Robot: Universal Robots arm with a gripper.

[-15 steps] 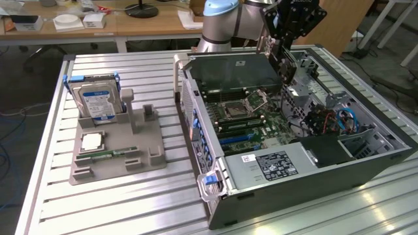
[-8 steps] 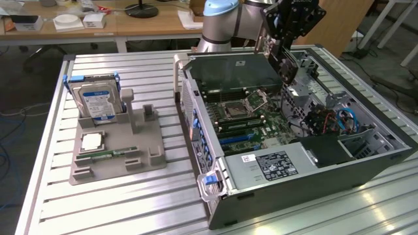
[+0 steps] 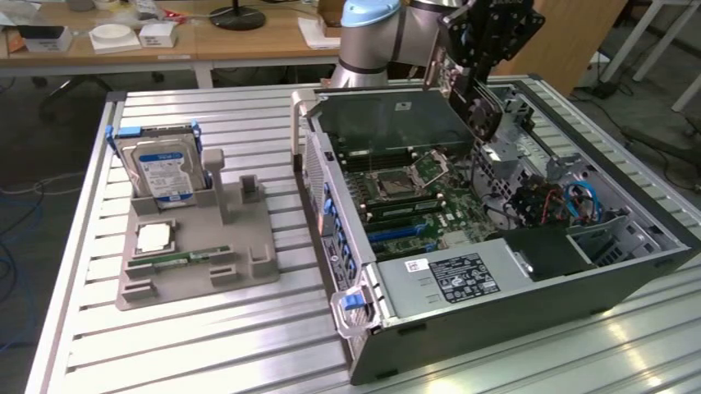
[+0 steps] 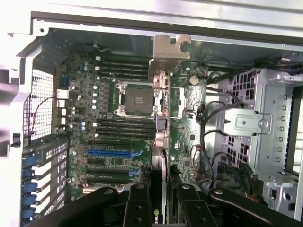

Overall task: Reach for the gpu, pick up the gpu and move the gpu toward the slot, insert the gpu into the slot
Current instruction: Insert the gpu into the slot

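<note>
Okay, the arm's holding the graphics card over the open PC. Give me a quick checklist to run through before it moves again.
1. Grip: the gripper is closed on the gpu, and the card is seen edge-on. Ok.
2. Gpu clear of the motherboard: it hangs above the open case, not seated. Ok.
3. Blue slot free: nothing is plugged into it. Ok.
4. Card lined up with that slot: cannot tell.
5. Cables: bunched beside the drive cage, apart from the slot. Ok.
</note>
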